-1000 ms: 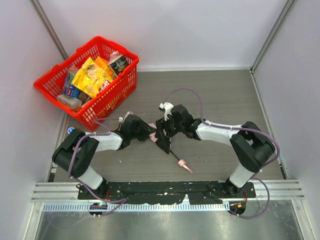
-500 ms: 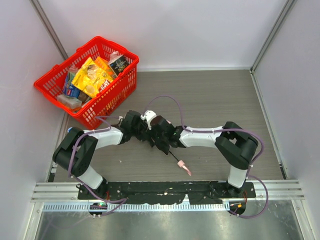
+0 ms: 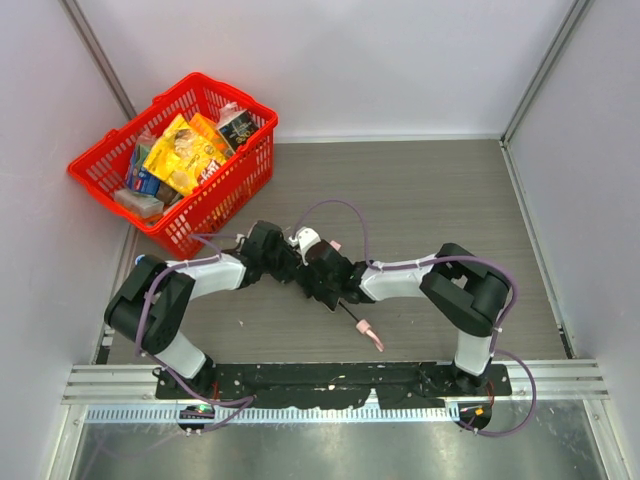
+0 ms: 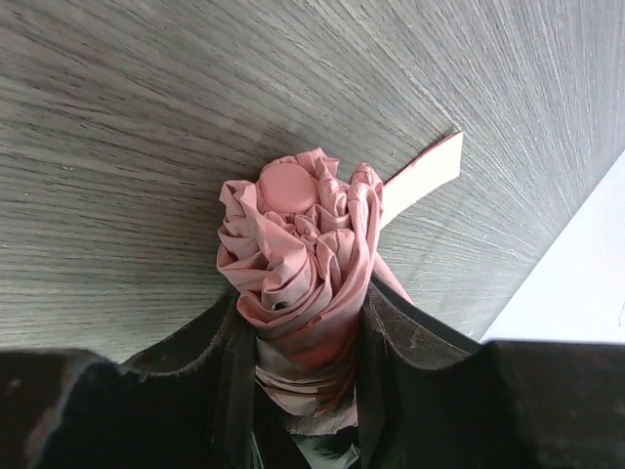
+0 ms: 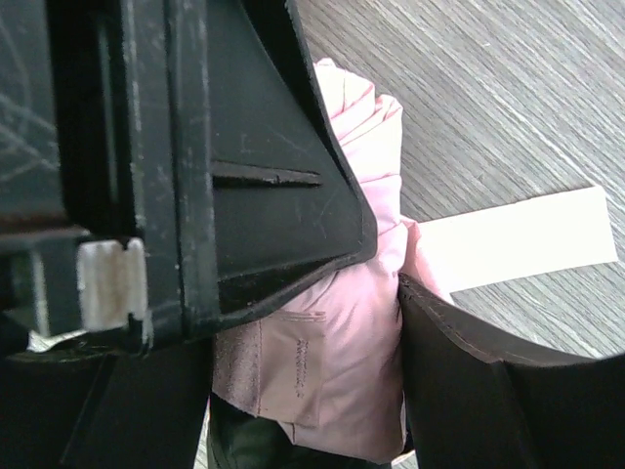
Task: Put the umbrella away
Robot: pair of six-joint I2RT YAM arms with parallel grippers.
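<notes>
Mid-table, the umbrella (image 3: 366, 329) shows only handle & some shaft from above, canopy hidden under both wrists; left gripper (image 4: 303, 298) clamps the bunched fabric, right gripper (image 5: 381, 264) straddles it wide, actual grip can't be told; open table (image 3: 430, 190) behind/right, red basket (image 3: 100, 170) back-left.

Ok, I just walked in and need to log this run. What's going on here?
Both arms meet at the middle of the table over the folded umbrella. The left gripper is clamped on its bunched canopy, and the right gripper has its fingers pressed on either side of the same bundle. The pink handle points toward the arm bases. The red basket of groceries sits apart at the far left.
</notes>
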